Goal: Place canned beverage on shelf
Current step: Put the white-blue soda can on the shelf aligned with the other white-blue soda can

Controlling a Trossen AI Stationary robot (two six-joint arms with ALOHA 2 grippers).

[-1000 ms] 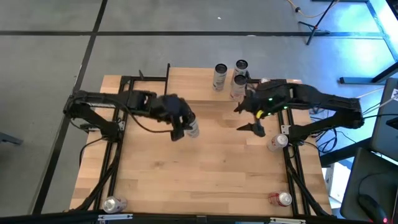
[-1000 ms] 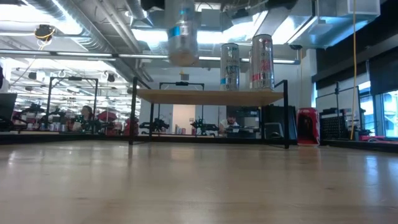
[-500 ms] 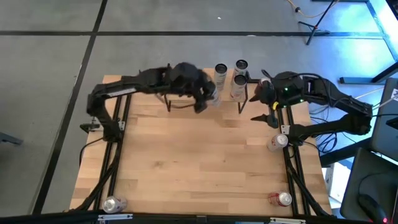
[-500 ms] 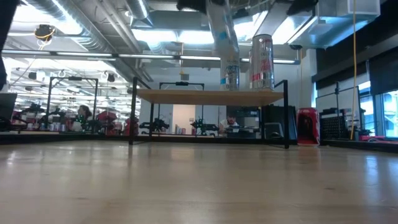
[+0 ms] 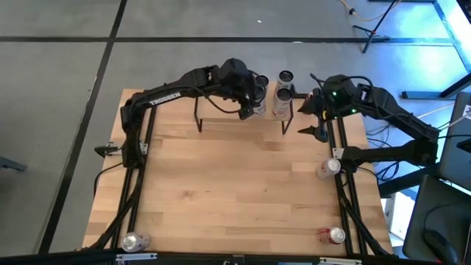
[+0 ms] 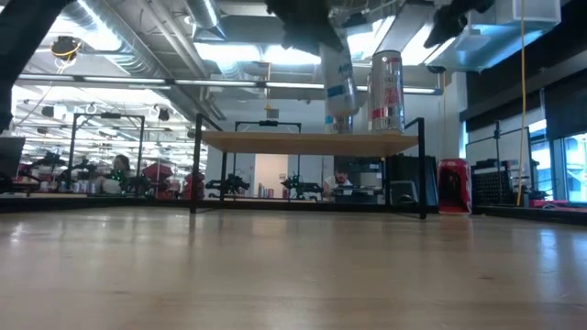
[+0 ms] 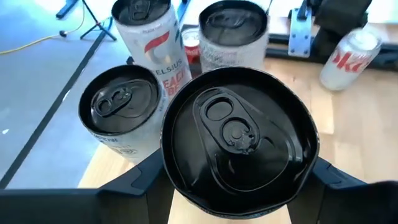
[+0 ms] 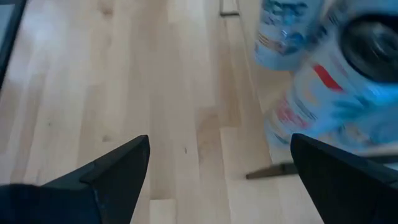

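Held can now reaches shelf

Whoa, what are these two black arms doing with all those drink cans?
The left arm's pincer is shut on a black-topped can and holds it over the shelf, a small wood-topped rack at the table's far edge, beside the cans already standing there, among them a Celsius can. In the low view the held can hangs tilted, its base just above the shelf top. The right arm's pincer waits open close by. More cans lie on the table.
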